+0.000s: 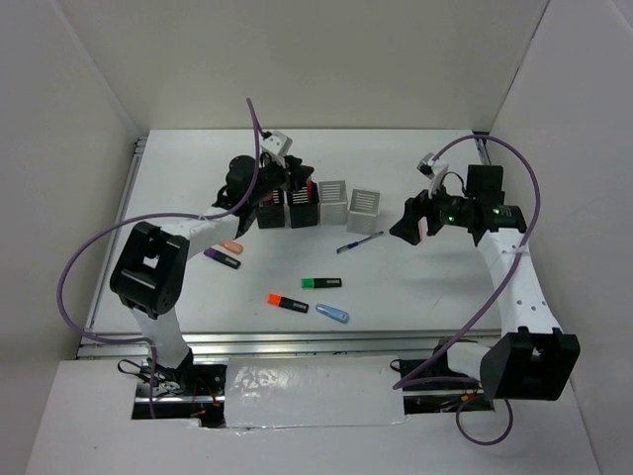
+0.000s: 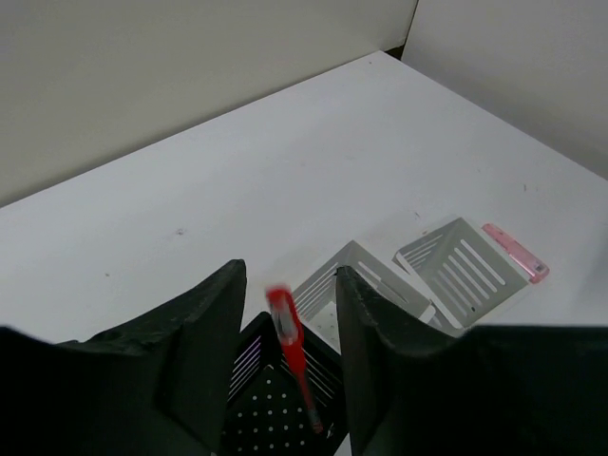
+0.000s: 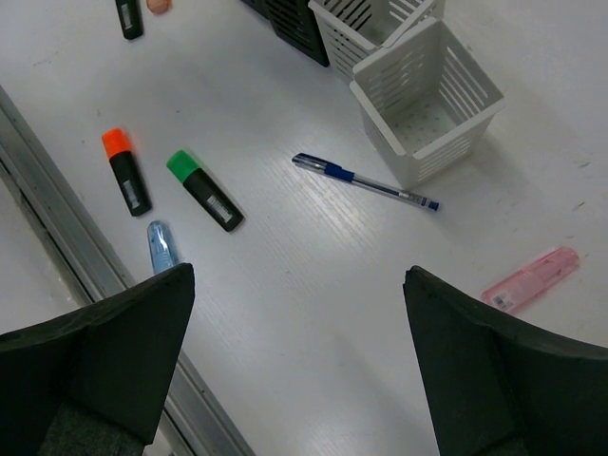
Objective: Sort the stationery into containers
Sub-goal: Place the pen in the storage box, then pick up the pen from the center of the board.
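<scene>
My left gripper (image 1: 297, 183) hovers over the two black cups (image 1: 303, 211), its fingers apart. In the left wrist view a blurred red pen (image 2: 293, 351) hangs between the jaws (image 2: 290, 275) with a gap on each side, its tip inside the black cup (image 2: 271, 404). Two light grey cups (image 1: 333, 201) (image 1: 365, 206) stand to the right. My right gripper (image 1: 410, 223) is open and empty above the table (image 3: 297, 275). A blue pen (image 3: 366, 182) lies beside the nearer grey cup (image 3: 427, 100).
Green (image 1: 321, 283), orange (image 1: 288, 303) and light blue (image 1: 332, 314) markers lie near the front middle. Purple (image 1: 223, 259) and peach (image 1: 229, 246) markers lie at the left. A pink highlighter (image 3: 530, 278) lies right of the cups. A metal rail (image 1: 297, 338) runs along the front edge.
</scene>
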Controlling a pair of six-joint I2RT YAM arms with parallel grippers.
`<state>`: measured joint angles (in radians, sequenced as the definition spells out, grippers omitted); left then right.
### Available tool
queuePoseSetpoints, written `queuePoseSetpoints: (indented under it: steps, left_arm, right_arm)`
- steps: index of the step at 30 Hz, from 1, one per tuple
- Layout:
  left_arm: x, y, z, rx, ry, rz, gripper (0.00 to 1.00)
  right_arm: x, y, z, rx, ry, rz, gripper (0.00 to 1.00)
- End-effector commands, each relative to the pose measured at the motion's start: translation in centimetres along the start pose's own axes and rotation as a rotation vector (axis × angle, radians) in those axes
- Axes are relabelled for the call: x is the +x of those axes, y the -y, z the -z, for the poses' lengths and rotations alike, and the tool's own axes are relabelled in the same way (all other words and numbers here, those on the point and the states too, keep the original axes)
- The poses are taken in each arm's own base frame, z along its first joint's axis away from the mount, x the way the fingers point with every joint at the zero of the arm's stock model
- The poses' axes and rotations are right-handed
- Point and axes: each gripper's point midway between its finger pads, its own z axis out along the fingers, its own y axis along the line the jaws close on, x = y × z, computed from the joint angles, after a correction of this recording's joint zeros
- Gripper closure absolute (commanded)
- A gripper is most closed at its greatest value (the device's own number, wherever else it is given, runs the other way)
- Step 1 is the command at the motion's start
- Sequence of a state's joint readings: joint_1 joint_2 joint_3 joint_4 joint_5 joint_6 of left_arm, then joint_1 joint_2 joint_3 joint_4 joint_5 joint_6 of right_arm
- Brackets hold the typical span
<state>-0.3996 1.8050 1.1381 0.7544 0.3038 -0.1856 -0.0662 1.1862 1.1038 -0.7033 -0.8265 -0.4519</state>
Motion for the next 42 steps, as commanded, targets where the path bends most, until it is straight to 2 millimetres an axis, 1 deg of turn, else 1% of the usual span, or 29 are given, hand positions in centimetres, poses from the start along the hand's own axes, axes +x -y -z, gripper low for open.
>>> queuePoseSetpoints:
  steps: [1, 3, 5, 7, 8, 9, 10, 11, 12, 13, 14, 15, 16, 17, 18, 19, 20, 21, 22, 23, 24, 26, 27, 29, 30, 32, 34, 39, 42]
  left_arm:
    - [-1.3, -0.4, 0.4, -0.02, 0.053, -0.028, 0.44]
    - [-1.2, -0.6, 0.6, -0.025, 0.048, -0.022, 0.42]
    - [-1.5, -0.5, 1.0, -0.024, 0.055, -0.02, 0.41]
    - [-3.3, -1.0, 1.4, -0.036, 0.078, -0.004, 0.41]
    - [-4.3, -1.1, 1.6, -0.034, 0.088, 0.009, 0.41]
    - [-6.2, -2.0, 1.9, -0.046, 0.115, 0.042, 0.41]
    - [-7.7, -2.1, 2.4, -0.049, 0.112, 0.068, 0.4]
    - [-8.6, -2.3, 2.8, -0.029, 0.096, 0.097, 0.4]
    - [-12.7, -3.5, 3.3, -0.027, 0.132, 0.114, 0.39]
    - [-11.3, -3.9, 3.9, -0.028, 0.004, 0.179, 0.38]
    - [-14.9, -4.0, 4.8, 0.043, 0.003, 0.138, 0.37]
    - [-14.4, -4.4, 5.3, 0.068, -0.049, 0.159, 0.37]
    - [-14.5, -4.5, 6.3, 0.098, -0.082, 0.176, 0.38]
    - [-14.2, -3.9, 7.6, 0.156, -0.119, 0.213, 0.37]
    - [-14.4, -5.2, 9.4, 0.134, -0.114, 0.269, 0.36]
    - [-14.2, -5.5, 10.4, 0.14, -0.113, 0.298, 0.28]
    - [-14.5, -6.2, 11.4, 0.136, -0.102, 0.309, 0.16]
    - [-14.2, -6.7, 13.0, 0.129, -0.11, 0.336, 0.09]
    - [-14.1, -6.9, 13.7, 0.121, -0.117, 0.341, 0.07]
    - [-14.1, -7.0, 14.5, 0.11, -0.126, 0.349, 0.05]
    - [-14.1, -7.2, 15.5, 0.087, -0.118, 0.338, 0.04]
    - [-14.2, -7.3, 17.0, 0.061, -0.103, 0.325, 0.03]
    - [-14.2, -7.4, 17.4, 0.047, -0.1, 0.321, 0.03]
    - [-13.7, -7.0, 18.2, 0.039, -0.107, 0.314, 0.03]
    - [-13.3, -6.9, 18.5, 0.033, -0.112, 0.319, 0.03]
    - [-12.2, -6.3, 19.1, 0.03, -0.124, 0.343, 0.03]
    - [-11.4, -6.3, 19.4, 0.018, -0.129, 0.364, 0.03]
    - [-11.1, -6.0, 19.4, 0.026, -0.132, 0.383, 0.03]
    - [-11.1, -6.0, 19.2, 0.028, -0.133, 0.392, 0.03]
  right_arm:
    - [-2.0, 0.2, 0.2, 0.011, 0.023, 0.077, 0.03]
    - [-2.2, 0.2, 0.0, 0.007, 0.021, 0.082, 0.03]
    - [-2.4, 0.1, -0.1, 0.003, 0.019, 0.094, 0.03]
    - [-2.7, -0.2, -0.3, -0.005, 0.015, 0.145, 0.05]
    - [-2.6, -0.1, -0.3, 0.001, 0.003, 0.163, 0.09]
    - [-3.0, -0.7, -0.6, -0.019, -0.005, 0.236, 0.11]
    - [-3.0, -1.4, -1.5, -0.051, -0.027, 0.284, 0.15]
    - [-2.2, -1.9, -1.7, -0.076, -0.076, 0.298, 0.21]
    - [-3.1, -2.2, -1.8, -0.102, -0.084, 0.399, 0.24]
    - [-2.4, -3.1, -3.1, -0.165, -0.131, 0.434, 0.29]
    - [-2.3, -3.5, -3.2, -0.197, -0.174, 0.498, 0.3]
    - [-1.8, -3.7, -3.8, -0.224, -0.209, 0.524, 0.32]
    - [-0.8, -4.4, -5.4, -0.285, -0.263, 0.549, 0.36]
    - [0.0, -4.6, -5.8, -0.314, -0.309, 0.579, 0.37]
    - [0.3, -4.3, -6.3, -0.315, -0.347, 0.611, 0.38]
    - [1.6, -4.6, -7.9, -0.358, -0.407, 0.63, 0.41]
    - [2.2, -4.5, -8.6, -0.369, -0.441, 0.657, 0.42]
    - [2.5, -4.0, -9.1, -0.355, -0.486, 0.695, 0.43]
    - [3.5, -3.6, -10.3, -0.373, -0.533, 0.699, 0.44]
    - [3.6, -3.8, -11.2, -0.387, -0.555, 0.74, 0.44]
    - [4.7, -3.5, -12.3, -0.402, -0.599, 0.739, 0.44]
    - [4.6, -2.7, -13.9, -0.368, -0.634, 0.793, 0.42]
    - [5.3, -1.9, -15.0, -0.352, -0.669, 0.809, 0.41]
    - [4.7, -1.5, -16.3, -0.33, -0.674, 0.838, 0.4]
    - [5.3, -0.9, -17.1, -0.325, -0.704, 0.839, 0.39]
    - [5.5, -0.6, -18.0, -0.324, -0.726, 0.868, 0.39]
    - [5.7, -0.1, -18.5, -0.309, -0.754, 0.91, 0.38]
    - [7.3, -0.5, -19.1, -0.327, -0.8, 1.024, 0.38]
    - [8.3, -0.8, -19.1, -0.348, -0.829, 1.045, 0.38]
